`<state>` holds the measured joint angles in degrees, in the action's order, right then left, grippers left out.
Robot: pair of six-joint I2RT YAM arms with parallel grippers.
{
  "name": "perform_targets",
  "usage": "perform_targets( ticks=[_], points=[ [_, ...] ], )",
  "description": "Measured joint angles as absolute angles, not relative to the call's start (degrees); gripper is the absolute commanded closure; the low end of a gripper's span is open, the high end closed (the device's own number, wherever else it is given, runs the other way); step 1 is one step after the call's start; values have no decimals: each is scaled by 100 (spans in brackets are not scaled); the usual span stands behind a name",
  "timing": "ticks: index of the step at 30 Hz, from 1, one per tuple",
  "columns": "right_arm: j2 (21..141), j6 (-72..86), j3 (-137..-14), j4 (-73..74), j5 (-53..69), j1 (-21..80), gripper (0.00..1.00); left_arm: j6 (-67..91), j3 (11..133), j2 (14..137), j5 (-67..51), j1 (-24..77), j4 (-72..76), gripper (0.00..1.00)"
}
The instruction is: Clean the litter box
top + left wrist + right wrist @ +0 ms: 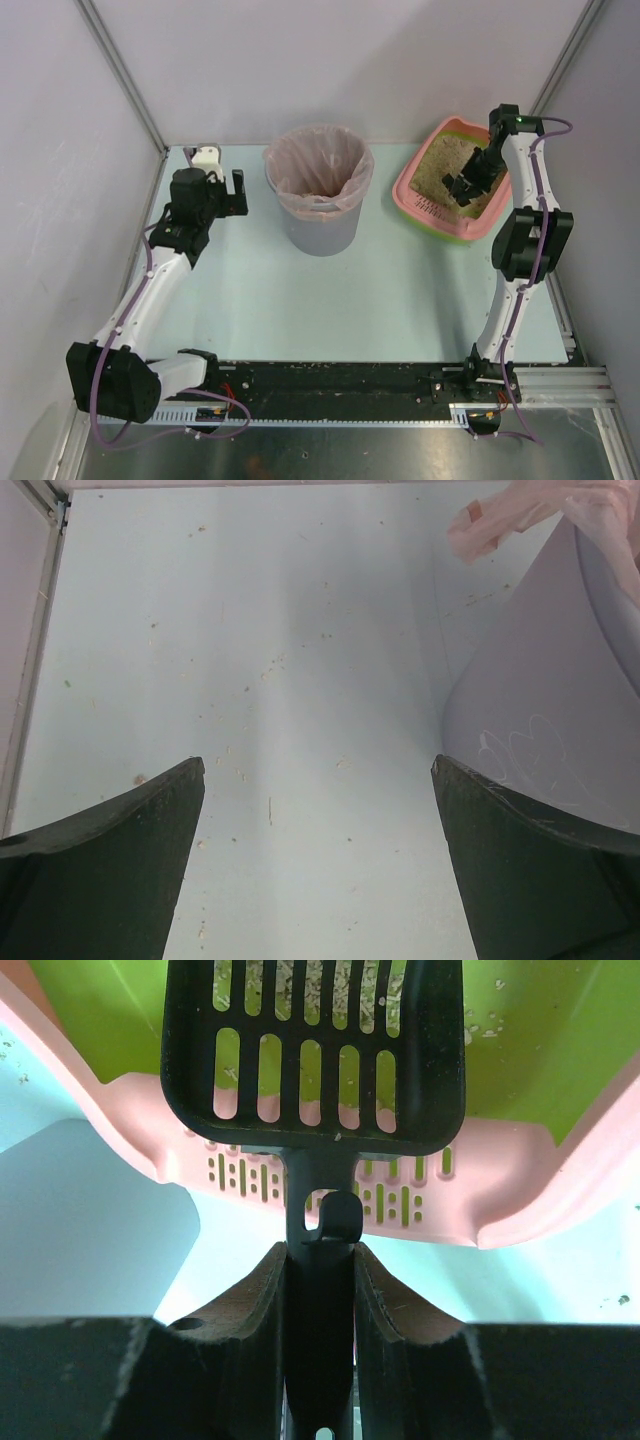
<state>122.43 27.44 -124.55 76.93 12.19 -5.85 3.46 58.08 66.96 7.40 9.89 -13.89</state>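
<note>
Litter box (432, 208): on the table (380, 290), right of the bin (320, 235) and a little beyond it, not touching; beige granules inside, slotted pink ledge along one edge.
Right gripper (318, 1260): jaws pressed together on the handle of the black scoop (318, 1160), low on the handle so the slotted head reaches out ahead.
Scoop head: over the box's ledge and green inner wall, well right of the bin; seemingly unloaded, granules showing through the slots – likely poised to dip and sift.
Left gripper (318, 765): jaws spread wide, pinching nothing; high over the table just left of the bin, its grey wall beside one finger – probably parked clear of the carry path.
Bin: between the two arms, pink bag (318, 165) folded over the rim, mouth open for a tipped scoop.
</note>
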Motion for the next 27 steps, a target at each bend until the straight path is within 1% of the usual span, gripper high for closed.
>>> perform_targets(
  ticks=[16,27],
  points=[
    [12774,2768,-12475,7688,1109,-613,100,204,5808,6694,803,989,-1398,0],
    [13166,2788,-12925,7690,836,-666,100,62,5813,6694,869,989,-1402,0]
  ],
)
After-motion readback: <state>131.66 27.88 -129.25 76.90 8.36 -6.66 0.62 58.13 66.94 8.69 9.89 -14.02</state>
